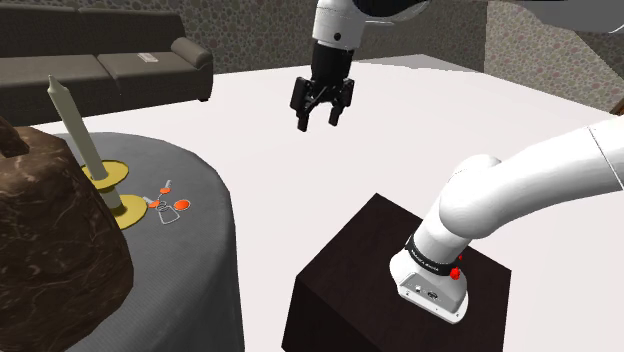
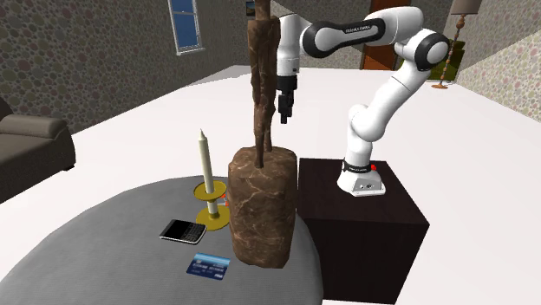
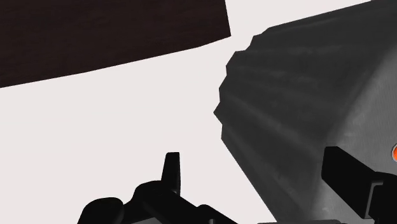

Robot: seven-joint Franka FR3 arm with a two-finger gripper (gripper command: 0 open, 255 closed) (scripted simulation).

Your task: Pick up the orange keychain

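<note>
- Lower left of the shoulder view: grey-clothed tabletop (image 1: 190, 165).
- Far left, resting on it: brown rock sculpture (image 1: 50, 240).
- Lower middle: dark stand (image 1: 350, 275).
- Top centre, well apart from the tabletop: black tool (image 1: 319, 122), fingers spread wide, gripping nothing.
- Beside the sculpture: pale candle (image 1: 72, 125) in a gold holder (image 1: 125, 210).
- Just right of the holder, lying on the tabletop: orange keychain (image 1: 172, 203).

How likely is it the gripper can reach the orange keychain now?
Likely yes: the open gripper hangs in open air, and the keychain lies uncovered near the table edge, with the candlestick close beside it.
</note>
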